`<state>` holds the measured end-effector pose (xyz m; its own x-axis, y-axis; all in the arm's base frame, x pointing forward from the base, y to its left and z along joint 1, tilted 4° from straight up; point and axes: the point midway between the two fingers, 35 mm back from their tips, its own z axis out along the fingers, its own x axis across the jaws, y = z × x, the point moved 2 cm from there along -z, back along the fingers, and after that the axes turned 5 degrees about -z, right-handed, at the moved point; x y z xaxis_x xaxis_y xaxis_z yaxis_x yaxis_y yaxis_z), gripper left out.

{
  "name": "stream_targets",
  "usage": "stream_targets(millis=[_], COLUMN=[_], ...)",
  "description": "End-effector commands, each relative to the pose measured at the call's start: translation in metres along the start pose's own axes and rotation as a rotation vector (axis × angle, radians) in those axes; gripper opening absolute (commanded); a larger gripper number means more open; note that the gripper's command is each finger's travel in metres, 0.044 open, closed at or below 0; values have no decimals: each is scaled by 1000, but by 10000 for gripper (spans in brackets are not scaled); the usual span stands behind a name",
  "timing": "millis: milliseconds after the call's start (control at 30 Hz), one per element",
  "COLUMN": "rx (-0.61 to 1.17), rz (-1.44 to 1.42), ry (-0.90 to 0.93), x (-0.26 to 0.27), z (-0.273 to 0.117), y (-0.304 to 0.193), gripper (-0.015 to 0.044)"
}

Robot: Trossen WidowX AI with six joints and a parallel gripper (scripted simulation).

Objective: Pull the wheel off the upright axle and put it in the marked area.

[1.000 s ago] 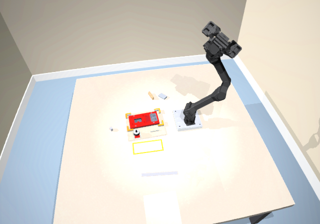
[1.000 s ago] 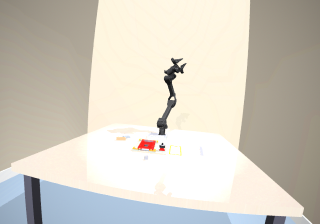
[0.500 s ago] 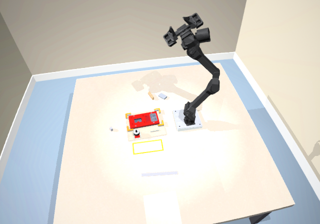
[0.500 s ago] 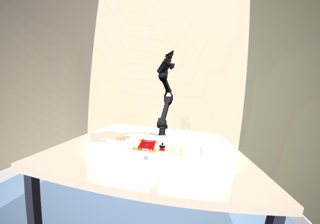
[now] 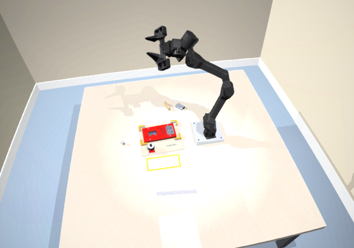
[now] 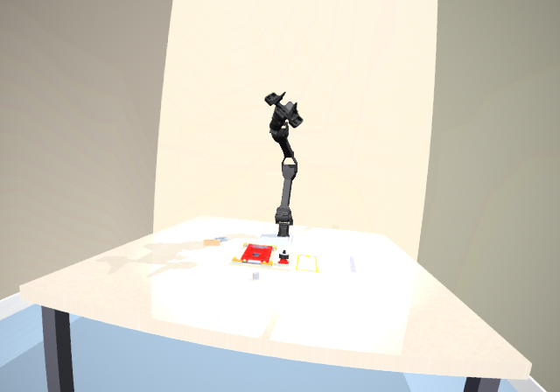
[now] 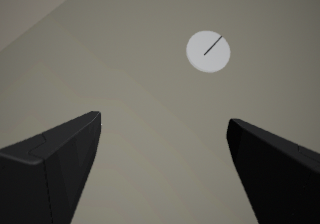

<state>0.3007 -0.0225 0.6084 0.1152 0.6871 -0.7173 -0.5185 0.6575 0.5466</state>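
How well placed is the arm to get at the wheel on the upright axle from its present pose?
Probably yes, but not yet. The gripper is raised high, jaws open and empty, pointing at the wall. The wheel sits in the open beside the red board, with nothing over it.

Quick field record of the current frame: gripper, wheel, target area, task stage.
gripper: open, nothing between the fingers, raised high above the table, aimed at the wall
wheel: on the upright axle, on its red base beside the red board
marked area: yellow outline on the table, nothing inside it, just past the wheel
wrist view: only wall and a pale disc
task stage: wheel not yet grasped
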Motion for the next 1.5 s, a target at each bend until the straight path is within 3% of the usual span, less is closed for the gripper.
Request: stream_targets(millis=[0, 367, 700, 967, 1233, 1333, 1467], rx=[160, 629, 1164, 1661, 2108, 2212, 2230], rz=[325, 1042, 1538, 1750, 1664, 1553, 1524], ry=[60, 73, -103, -446, -998, -1221, -1271], x=[31, 124, 223, 302, 364, 379, 381], z=[18, 30, 3, -45, -109, -132, -136], y=[-55, -162, -233, -268, -281, -280, -280], gripper=[300, 300, 300, 300, 300, 300, 300])
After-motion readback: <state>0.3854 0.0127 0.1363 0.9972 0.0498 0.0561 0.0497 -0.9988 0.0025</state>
